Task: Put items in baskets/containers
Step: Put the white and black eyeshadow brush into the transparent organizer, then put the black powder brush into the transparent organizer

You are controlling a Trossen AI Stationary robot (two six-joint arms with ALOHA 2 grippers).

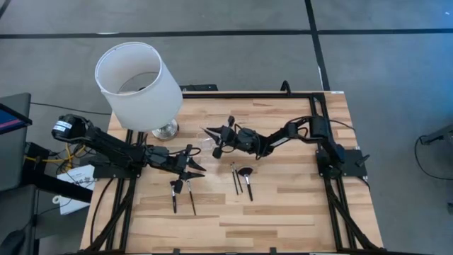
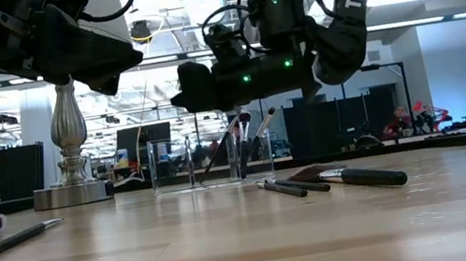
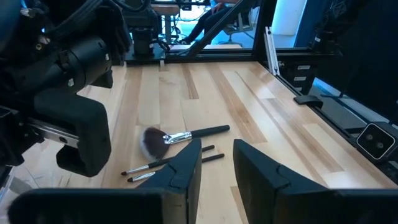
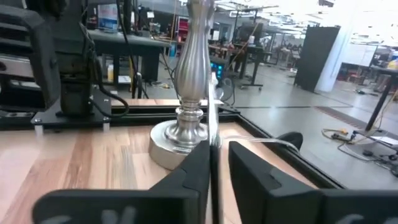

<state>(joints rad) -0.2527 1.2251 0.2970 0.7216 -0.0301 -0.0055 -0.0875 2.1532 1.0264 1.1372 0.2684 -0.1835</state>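
We saw the right gripper [image 1: 211,134] hanging above the desk [image 1: 283,205] near its middle, its fingers [image 4: 199,163] pinching a slim makeup brush [image 4: 212,112] whose handle ran up between them in the right wrist view. The clear holder [image 2: 209,158] sat just below and slightly ahead of those fingers, already carrying a few brushes [image 2: 248,133] that leaned outward. We could barely make it out from above, but it was plain in the low view. The lamp base [image 4: 180,134] stood beyond the fingertips, close to the holder.

We judged the held brush was about to go into the holder. That move turned on one thing: the brush's long axis needed to come upright over the holder's open top, which lay under and a little forward of the fingers, toward the lamp.

The left gripper [image 1: 191,166] hovered over the desk with its fingers [image 3: 186,168] spread and nothing between them. Two loose brushes [image 1: 182,195] lay just beneath and slightly behind these fingers, their handles pointing away from the holder. Three more, a fan-shaped brush [image 3: 180,137] among them, lay ahead of the left fingers and below the right arm [image 1: 283,134], roughly parallel to one another. We reckoned the left arm was nearer the pair, and either arm could reach the three.
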